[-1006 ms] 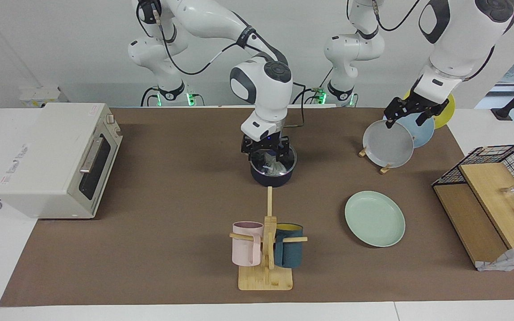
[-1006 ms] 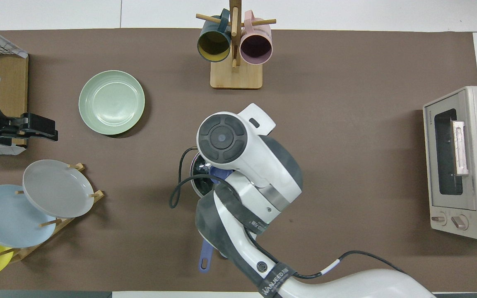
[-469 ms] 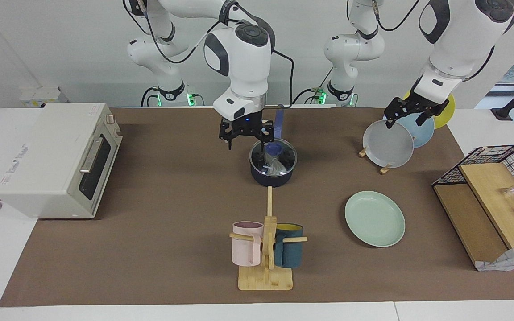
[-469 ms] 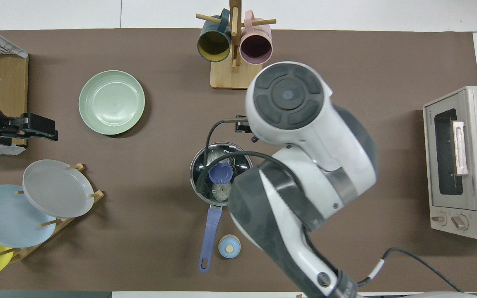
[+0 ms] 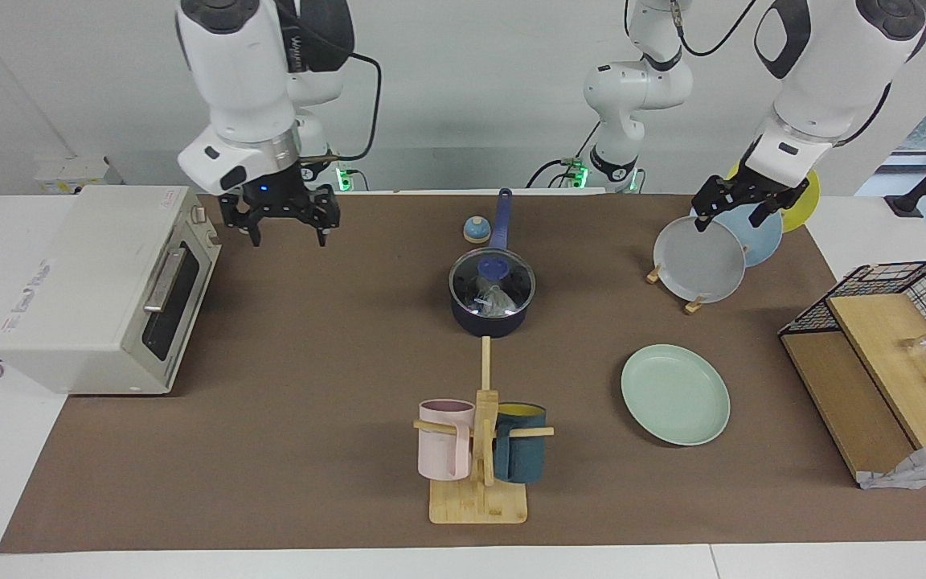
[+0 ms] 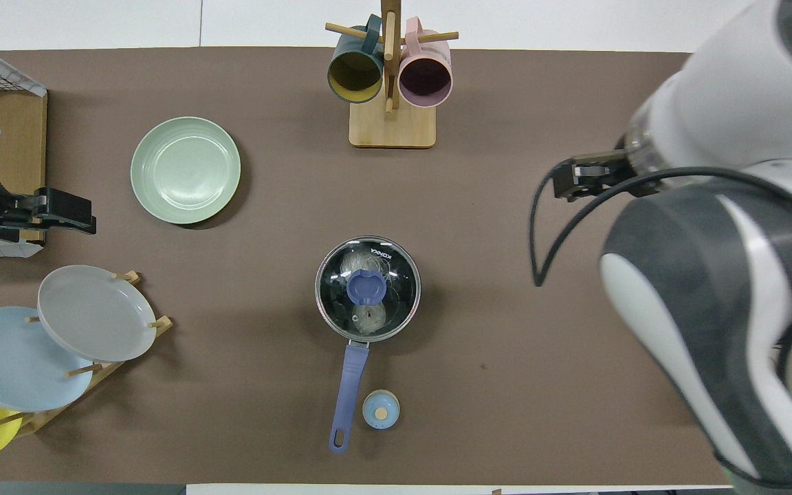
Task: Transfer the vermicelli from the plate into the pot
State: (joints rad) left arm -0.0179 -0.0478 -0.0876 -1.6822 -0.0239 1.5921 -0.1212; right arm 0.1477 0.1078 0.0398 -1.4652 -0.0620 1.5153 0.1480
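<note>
The dark navy pot (image 5: pixel 491 315) stands mid-table with a glass lid and blue knob (image 6: pixel 366 287) on it. Its long blue handle (image 6: pixel 348 392) points toward the robots. Two whitish vermicelli clumps (image 6: pixel 367 317) show through the lid inside the pot. The mint-green plate (image 5: pixel 675 394) lies bare, farther from the robots and toward the left arm's end. My right gripper (image 5: pixel 288 229) is open and empty, up in the air over the mat beside the toaster oven. My left gripper (image 5: pixel 730 221) is open and waits over the plate rack.
A toaster oven (image 5: pixel 101 289) sits at the right arm's end. A wooden mug stand (image 5: pixel 479 450) with a pink and a teal mug stands farther out than the pot. A rack (image 5: pixel 700 261) holds grey, light blue and yellow plates. A small blue round object (image 6: pixel 381 410) lies beside the pot handle. A wire basket (image 5: pixel 905 297) is at the left arm's end.
My right gripper rose off the pot's lid, open, and swung toward the toaster oven end. The lid stays on the pot. The left arm has not moved.
</note>
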